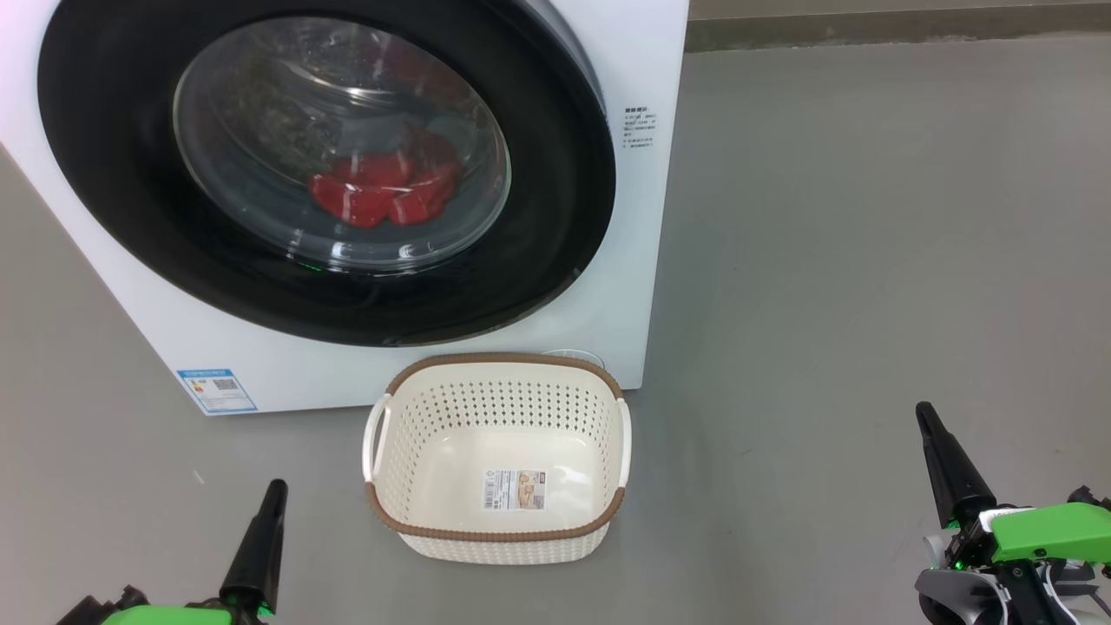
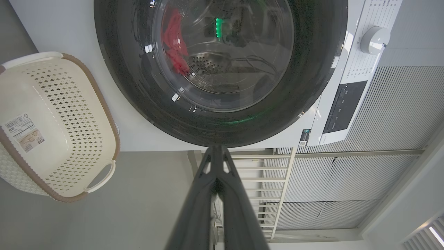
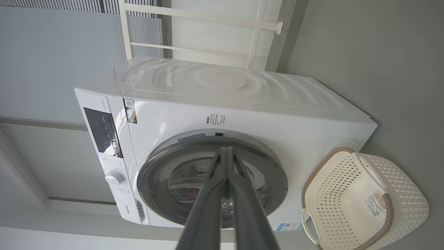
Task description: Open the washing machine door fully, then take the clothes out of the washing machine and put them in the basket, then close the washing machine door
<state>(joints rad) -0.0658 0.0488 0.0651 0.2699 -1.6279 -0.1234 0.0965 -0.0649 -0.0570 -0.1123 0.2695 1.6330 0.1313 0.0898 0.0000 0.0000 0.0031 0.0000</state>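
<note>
Washing machine [image 1: 286,373], basket [image 1: 495,408] on grey floor [image 1: 868,260]

The head camera is looking down, close; both wrist cameras, rolled sideways, are sharing the washing machine door [image 2: 121,69] and basket [image 2: 104,97] beyond their fingers [image 2: 197,208].

We see a smooth grey floor [image 1: 868,260] running to a darker skirting strip [image 1: 894,30] at the wall's foot. Further back stand pale ribbed wall panels [image 2: 392,104] (perhaps shutters; the wide lens bends them too much for us to tell) and a white railed frame [image 3: 194,31]. A bright strip [image 2: 435,234] glows in one corner; the light is soft and even.
</note>
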